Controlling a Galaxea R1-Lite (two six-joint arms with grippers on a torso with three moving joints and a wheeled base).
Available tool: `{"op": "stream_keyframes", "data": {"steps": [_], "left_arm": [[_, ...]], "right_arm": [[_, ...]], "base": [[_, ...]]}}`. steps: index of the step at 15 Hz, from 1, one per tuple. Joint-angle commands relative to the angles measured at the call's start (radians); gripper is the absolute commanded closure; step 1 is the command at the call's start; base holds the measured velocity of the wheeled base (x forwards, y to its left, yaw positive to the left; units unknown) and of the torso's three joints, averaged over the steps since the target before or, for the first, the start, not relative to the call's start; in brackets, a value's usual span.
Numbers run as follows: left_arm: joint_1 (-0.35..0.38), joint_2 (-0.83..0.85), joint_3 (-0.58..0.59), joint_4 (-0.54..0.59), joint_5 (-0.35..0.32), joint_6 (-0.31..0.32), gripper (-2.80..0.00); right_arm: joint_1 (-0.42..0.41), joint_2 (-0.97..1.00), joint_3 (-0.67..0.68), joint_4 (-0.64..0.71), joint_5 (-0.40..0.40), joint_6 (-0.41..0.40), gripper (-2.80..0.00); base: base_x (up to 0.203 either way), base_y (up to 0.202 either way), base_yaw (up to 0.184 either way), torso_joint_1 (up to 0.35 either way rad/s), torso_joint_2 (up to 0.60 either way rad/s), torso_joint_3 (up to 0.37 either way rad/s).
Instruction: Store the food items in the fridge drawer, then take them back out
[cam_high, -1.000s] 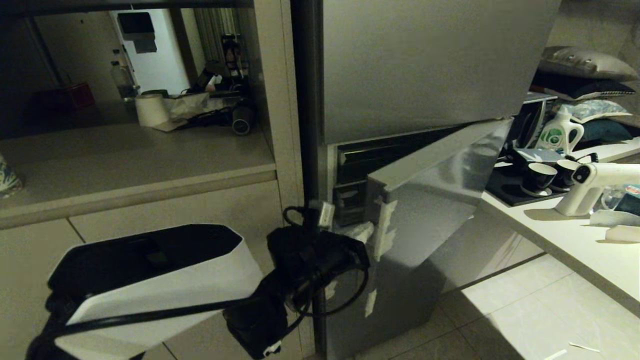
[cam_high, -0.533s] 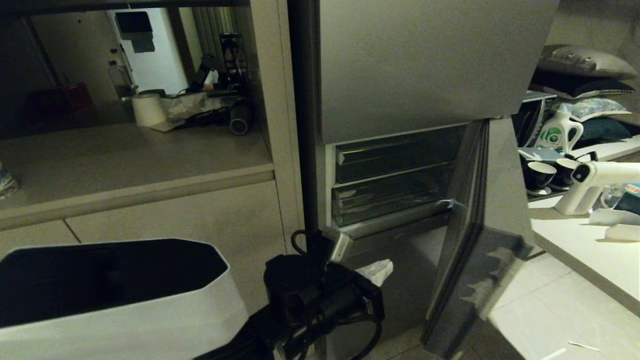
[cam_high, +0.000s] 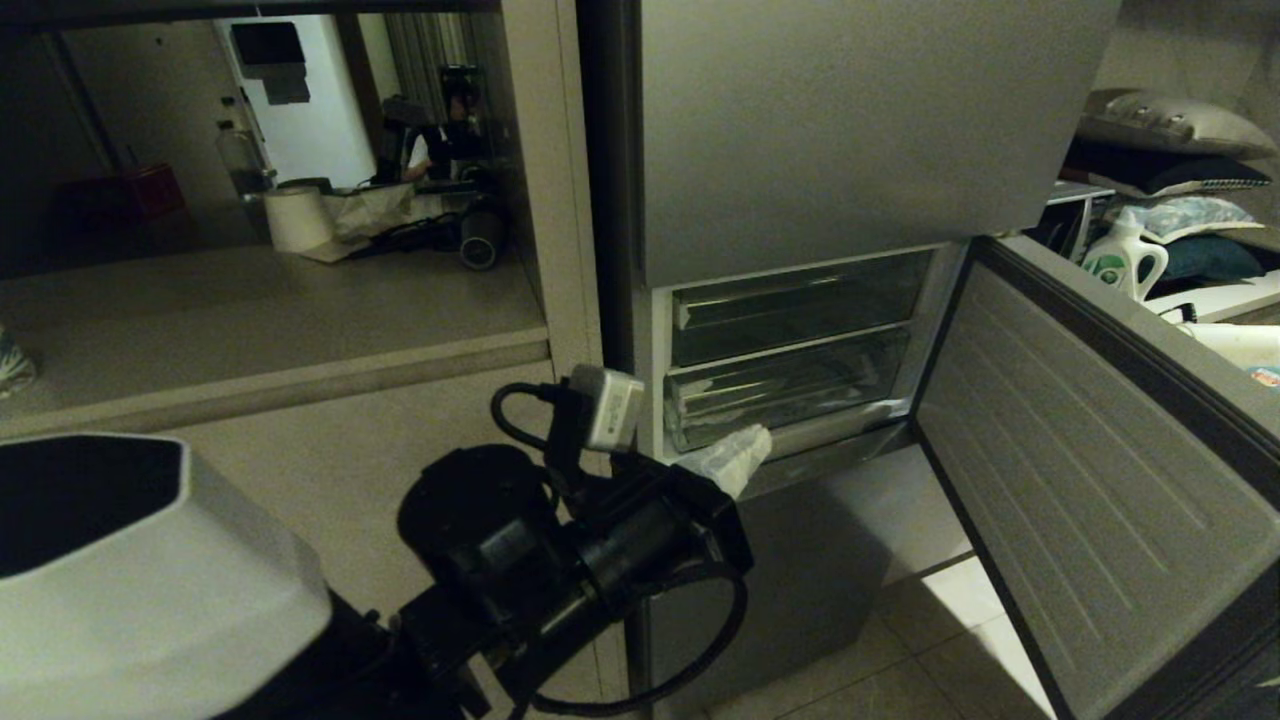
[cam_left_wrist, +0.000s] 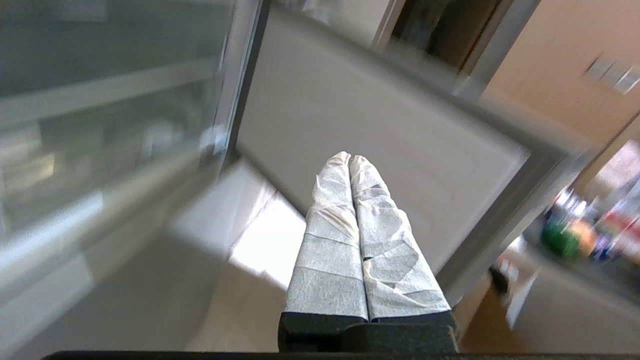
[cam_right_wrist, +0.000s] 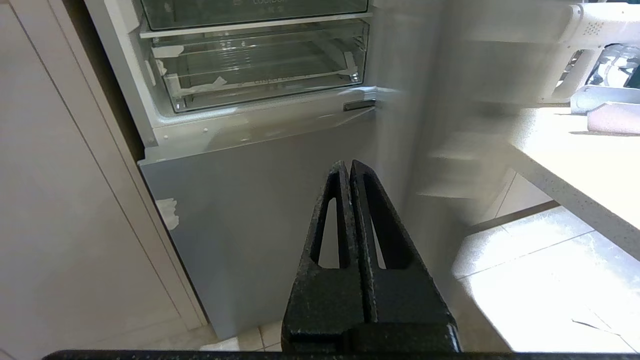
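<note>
Fridge drawer (cam_right_wrist: 260, 70), the wide clear plastic one with a ribbed floor and white tape scraps at its front corner, sits pushed in behind the open grey steel door (cam_high: 1080, 480). No food item shows in the drawer, so the step in hand looks like gaining access to it. Just in front of the drawer's lower left corner hangs the left pincer (cam_high: 735, 458), its taped white fingers pressed together on nothing. Below the drawer, the right pincer (cam_right_wrist: 350, 167) is likewise closed and empty. Next, the drawer's front lip probably needs hooking and pulling.

Dim kitchen: beige cabinets (cam_high: 330, 440), pale floor tiles (cam_high: 940, 640) (brightly lit).
</note>
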Motion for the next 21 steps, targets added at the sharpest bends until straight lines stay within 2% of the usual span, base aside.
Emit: {"op": "stream_keyframes", "data": {"steps": [1,4,6,8,9,10,14,15,16,17,19,21], "left_arm": [[0.002,-0.15,0.0,-0.004,0.016,0.009,0.0],[0.014,-0.336,-0.02,0.133,0.059,0.073,0.0],[0.018,-0.476,-0.029,0.274,0.123,0.143,0.0],[0.026,-0.626,-0.029,0.423,0.22,0.208,0.0],[0.062,-0.697,-0.022,0.477,0.259,0.224,0.0],[0.142,-0.74,-0.007,0.505,0.28,0.235,0.0],[0.662,-0.898,0.089,0.591,0.318,0.257,0.0],[0.751,-0.975,0.124,0.622,0.323,0.27,0.0],[0.804,-1.056,0.16,0.662,0.327,0.295,0.0],[0.818,-1.126,0.194,0.703,0.331,0.32,0.0],[0.826,-1.234,0.295,0.768,0.332,0.362,0.0],[0.819,-1.293,0.445,0.824,0.314,0.386,0.0]], "right_arm": [[0.0,0.001,0.029,-0.001,0.0,0.0,0.0],[0.0,0.001,0.029,0.0,0.0,-0.001,0.0],[0.0,0.001,0.029,0.0,0.0,-0.001,0.0],[0.0,0.0,0.029,0.0,0.0,-0.001,0.0],[0.0,0.0,0.029,0.0,0.0,-0.001,0.0],[0.0,0.002,0.029,0.0,0.0,0.002,0.0],[0.002,0.0,0.029,0.0,0.0,0.002,0.0],[0.002,0.0,0.029,0.0,0.0,0.002,0.0],[0.002,0.0,0.029,0.0,0.0,0.002,0.0],[0.002,0.0,0.029,0.0,0.0,0.002,0.0],[0.002,0.0,0.029,0.0,0.0,0.002,0.0],[0.002,0.001,0.029,0.0,0.0,0.002,0.0]], "base": [[0.0,0.0,0.0,0.0,0.0,0.0],[0.0,0.0,0.0,0.0,0.0,0.0],[0.0,0.0,0.0,0.0,0.0,0.0],[0.0,0.0,0.0,0.0,0.0,0.0],[0.0,0.0,0.0,0.0,0.0,0.0],[0.0,0.0,0.0,0.0,0.0,0.0],[0.0,0.0,0.0,0.0,0.0,0.0],[0.0,0.0,0.0,0.0,0.0,0.0],[0.0,0.0,0.0,0.0,0.0,0.0],[0.0,0.0,0.0,0.0,0.0,0.0],[0.0,0.0,0.0,0.0,0.0,0.0],[0.0,0.0,0.0,0.0,0.0,0.0]]}}
